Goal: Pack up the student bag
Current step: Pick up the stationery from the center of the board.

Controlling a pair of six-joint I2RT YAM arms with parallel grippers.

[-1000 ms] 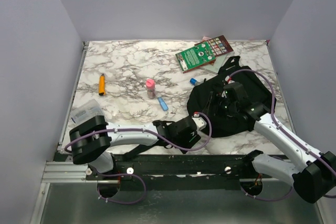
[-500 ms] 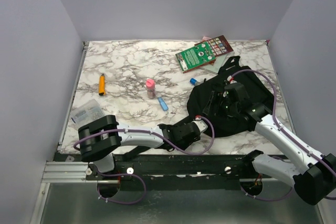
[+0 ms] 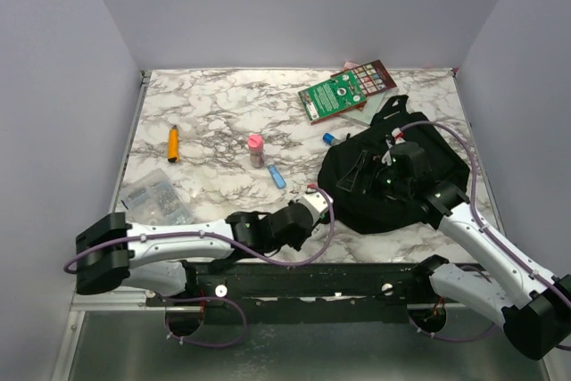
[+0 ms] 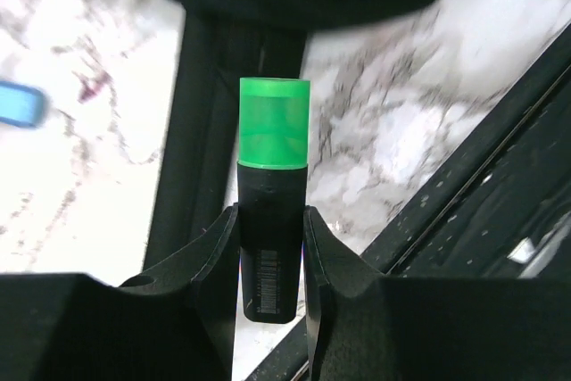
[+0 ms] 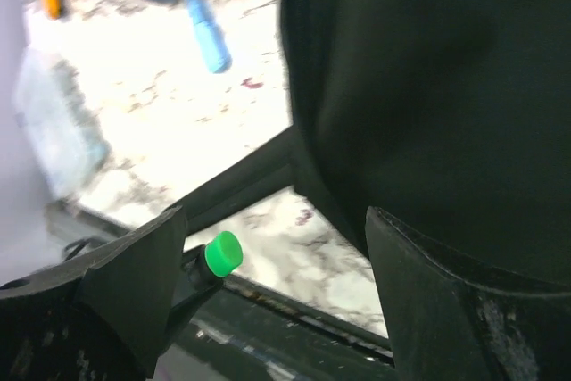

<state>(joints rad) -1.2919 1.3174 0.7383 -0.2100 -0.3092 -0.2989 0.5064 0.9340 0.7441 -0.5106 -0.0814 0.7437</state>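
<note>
The black student bag [image 3: 397,186] lies at the right of the table, its strap [image 4: 201,131] trailing toward the front edge. My left gripper [image 3: 312,210] is just left of the bag's near corner. It is shut on a black highlighter with a green cap [image 4: 274,122], which stands up between the fingers [image 4: 270,220]. My right gripper [image 3: 368,171] hovers over the bag's left part. In its wrist view it is open and empty [image 5: 277,229], with the bag fabric [image 5: 428,86] beside it and the green cap [image 5: 222,253] below.
A green-covered book [image 3: 337,94] with a reddish card lies at the back right. An orange marker [image 3: 173,143], a pink item [image 3: 256,149], a blue pen-like item [image 3: 277,176], a small blue cap [image 3: 328,138] and a clear packet [image 3: 156,195] lie on the marble table.
My left arm has swung its elbow down and to the left, and its gripper with the highlighter has shifted slightly left. My right gripper has barely moved.
</note>
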